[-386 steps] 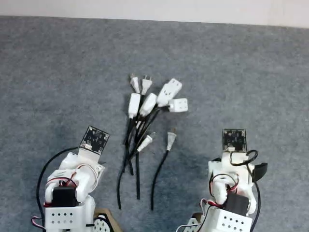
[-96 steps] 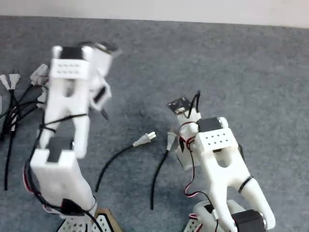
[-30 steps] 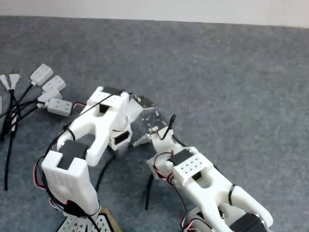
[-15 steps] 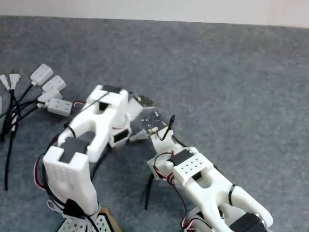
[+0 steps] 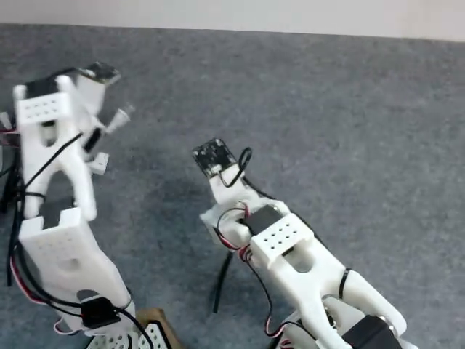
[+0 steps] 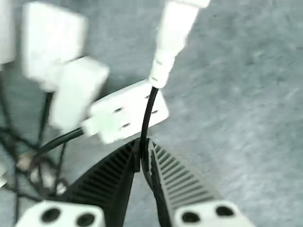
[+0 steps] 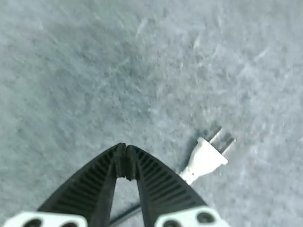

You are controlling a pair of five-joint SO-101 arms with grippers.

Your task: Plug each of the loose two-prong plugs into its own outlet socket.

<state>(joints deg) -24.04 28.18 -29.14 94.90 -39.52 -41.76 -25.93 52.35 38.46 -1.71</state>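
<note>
the left jaws pinch the black cord [image 6: 147,113] of a white plug [image 6: 174,35] hanging over an outlet socket [image 6: 128,112]. the right jaws, closed and empty, sit well apart from that socket, beside a second plug [image 7: 207,157] on the desk [image 7: 71,71].

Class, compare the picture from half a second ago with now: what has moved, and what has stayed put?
The left gripper, shut on a plug's cord, swung left from the table's middle, carrying the plug to the outlet sockets. The right gripper, shut and empty, stayed near the other plug.
</note>
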